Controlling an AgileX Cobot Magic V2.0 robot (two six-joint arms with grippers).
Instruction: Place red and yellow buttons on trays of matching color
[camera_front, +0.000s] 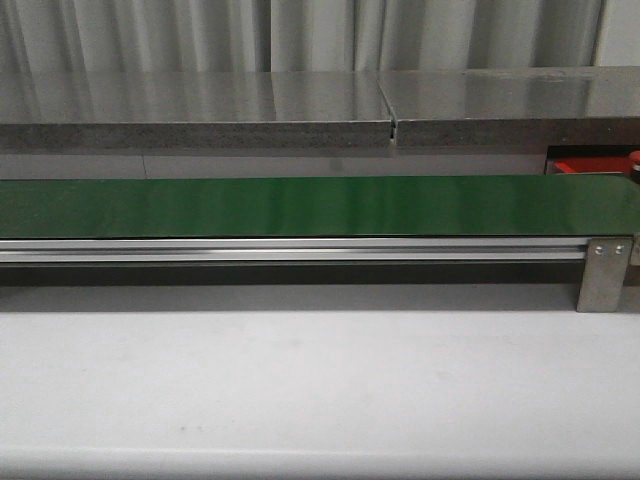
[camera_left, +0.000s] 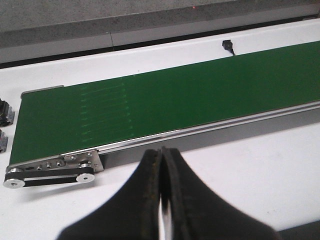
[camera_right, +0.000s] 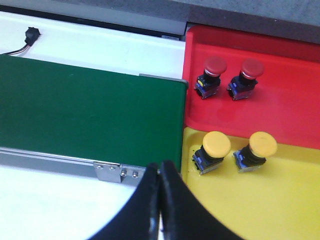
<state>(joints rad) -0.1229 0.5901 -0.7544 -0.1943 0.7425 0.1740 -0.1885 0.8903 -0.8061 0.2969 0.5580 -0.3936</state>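
In the right wrist view two red buttons stand on the red tray, and two yellow buttons stand on the yellow tray. My right gripper is shut and empty, beside the end of the green belt and the yellow tray's edge. My left gripper is shut and empty over the white table, near the other end of the belt. The belt carries no button in any view. A sliver of the red tray shows at the front view's far right.
The green conveyor belt spans the front view on an aluminium rail with a bracket. A small black connector lies behind the belt. The belt's drive pulleys sit at its left end. A grey shelf runs behind.
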